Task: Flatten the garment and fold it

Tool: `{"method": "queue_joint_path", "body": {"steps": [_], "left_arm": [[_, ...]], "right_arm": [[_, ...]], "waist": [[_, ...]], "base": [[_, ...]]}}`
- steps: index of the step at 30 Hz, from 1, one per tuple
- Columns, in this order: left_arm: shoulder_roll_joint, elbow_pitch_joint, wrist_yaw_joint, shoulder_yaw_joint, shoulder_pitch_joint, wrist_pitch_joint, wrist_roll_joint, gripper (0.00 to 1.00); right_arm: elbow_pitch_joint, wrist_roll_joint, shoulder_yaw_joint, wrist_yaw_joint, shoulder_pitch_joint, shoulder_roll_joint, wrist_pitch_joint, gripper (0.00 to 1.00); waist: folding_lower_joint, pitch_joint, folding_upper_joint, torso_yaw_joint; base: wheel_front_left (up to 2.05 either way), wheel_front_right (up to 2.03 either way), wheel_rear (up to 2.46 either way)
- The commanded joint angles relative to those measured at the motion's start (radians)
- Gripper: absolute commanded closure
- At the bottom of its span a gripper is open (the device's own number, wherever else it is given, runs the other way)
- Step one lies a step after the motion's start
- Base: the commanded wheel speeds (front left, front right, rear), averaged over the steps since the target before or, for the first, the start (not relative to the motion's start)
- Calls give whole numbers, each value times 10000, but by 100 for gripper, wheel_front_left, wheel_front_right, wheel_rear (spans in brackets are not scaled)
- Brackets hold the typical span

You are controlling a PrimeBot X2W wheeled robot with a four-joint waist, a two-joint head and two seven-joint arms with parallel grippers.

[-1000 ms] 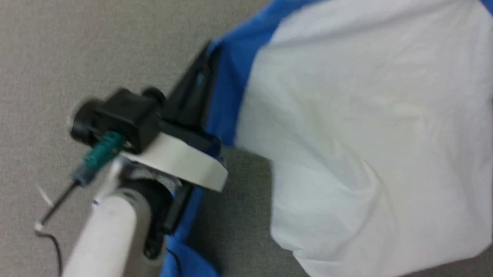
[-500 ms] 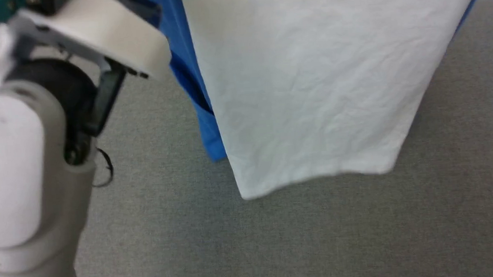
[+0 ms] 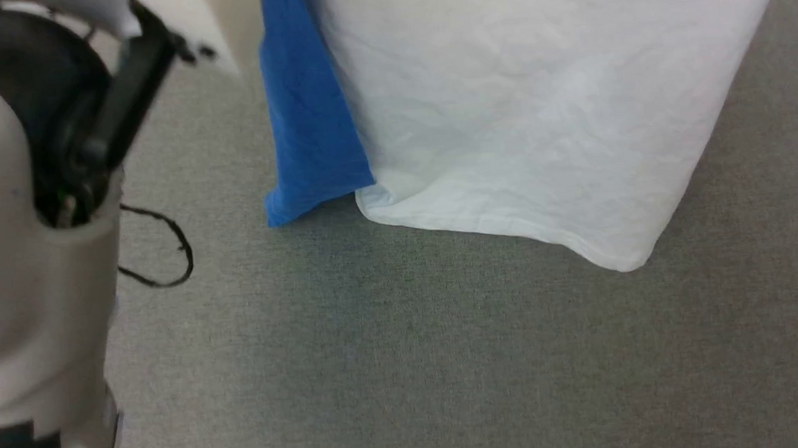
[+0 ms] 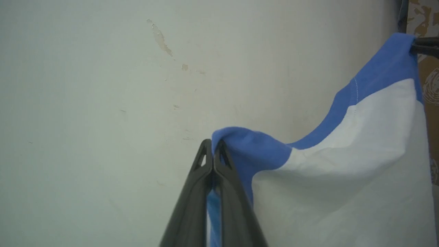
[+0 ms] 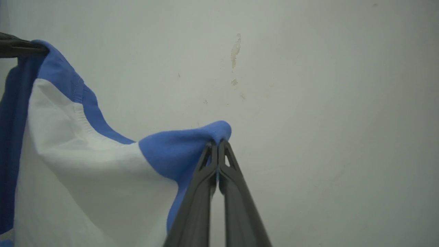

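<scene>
The garment (image 3: 503, 107) is a white T-shirt with blue sleeves, hanging in the air above the grey surface, its white hem hanging down. A blue sleeve (image 3: 307, 139) dangles at its left side. In the left wrist view my left gripper (image 4: 213, 152) is shut on a blue shoulder fold of the garment (image 4: 343, 164). My right gripper (image 5: 218, 149) is likewise shut on the other blue shoulder of the garment (image 5: 89, 178). Each wrist view also shows the other arm's dark fingertip pinching the far blue corner.
A grey fabric-covered surface (image 3: 449, 359) lies under the shirt. My pale left forearm (image 3: 28, 274) fills the left edge of the head view, with a thin black cable loop (image 3: 165, 259) beside it. A pale scuffed wall (image 4: 137, 85) stands behind the grippers.
The head camera has tilted, so the whole picture shifted. The shirt has been lifted higher, and the blue sleeve hangs straighter.
</scene>
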Motion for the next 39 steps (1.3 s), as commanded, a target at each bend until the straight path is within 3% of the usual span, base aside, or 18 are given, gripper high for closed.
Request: {"method": "queue_joint_path", "body": {"steps": [1,7,14,20,29,34,39], "left_arm": [[-138,181,230,177,-497,130,-44,100],[-426,1484,784,471,-3028,-341,817,100],[-1069,3841,1202,316,-6589,-2537,2047,100],[-1126,5244,1297,209,-8141,-4497,2617,100],[-573,4860,839,-197,-7239,-6418,2798,100],[-337,3250,680,-525,-5481,-6396,2582,100],[-118,1408,991,-796,-3540,-6059,2596,100]], "right_arm": [[237,71,25,-9,-476,5,158,100],[1536,-381,454,-9,-2979,-6,304,100],[3896,-1551,1141,-9,-6702,505,-727,100],[5335,-2117,1897,-9,-8391,557,-1727,100],[5664,-1410,3234,-9,-8539,-475,-3310,100],[4741,-356,3515,-9,-7318,-1350,-4172,100],[3502,379,2995,-9,-5445,-2198,-4648,100]], "waist": [[0,828,-1,-151],[0,2731,-1,-209],[0,4454,-1,-80],[0,5285,-1,54],[0,6422,-1,205],[0,6321,-1,189],[0,5879,-1,185]], "base": [[0,0,0],[0,0,0],[0,0,0],[0,0,0],[0,0,0],[0,0,0],[0,0,0]]}}
